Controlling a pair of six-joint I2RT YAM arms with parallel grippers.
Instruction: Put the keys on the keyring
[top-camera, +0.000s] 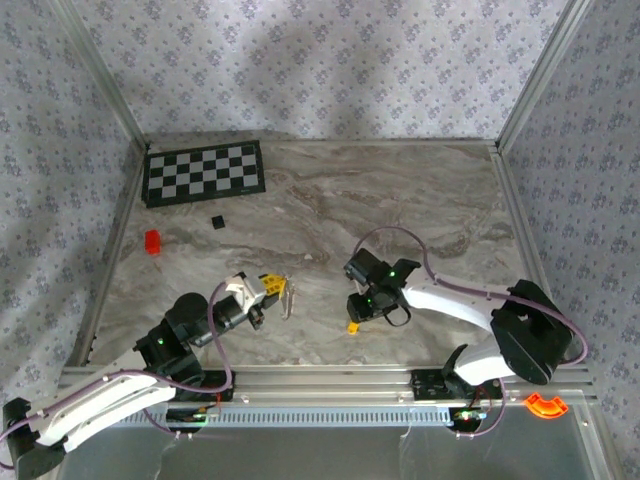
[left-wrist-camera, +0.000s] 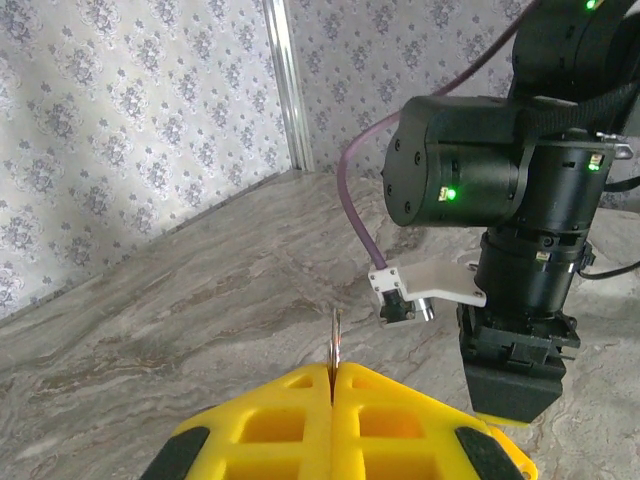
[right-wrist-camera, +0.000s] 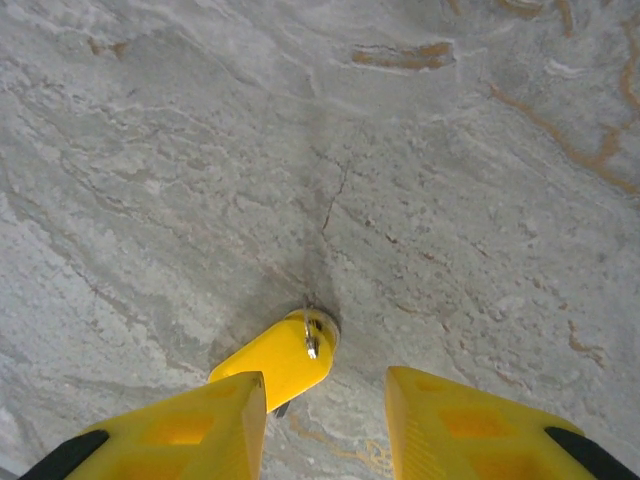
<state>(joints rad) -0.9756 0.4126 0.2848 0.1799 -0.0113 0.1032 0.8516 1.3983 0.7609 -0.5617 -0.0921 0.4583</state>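
Key loose on marble, ring pinched edge-on
The yellow-headed key rests flat on the marble table, just beside one finger of the right gripper, whose jaws stand partly apart and hold nothing. The left gripper is closed on the thin silvery keyring, which stands upright. The key is likely light, stiff and slick, and its broad plastic head offers the surest hold. The wire ring may twist in the pinch.
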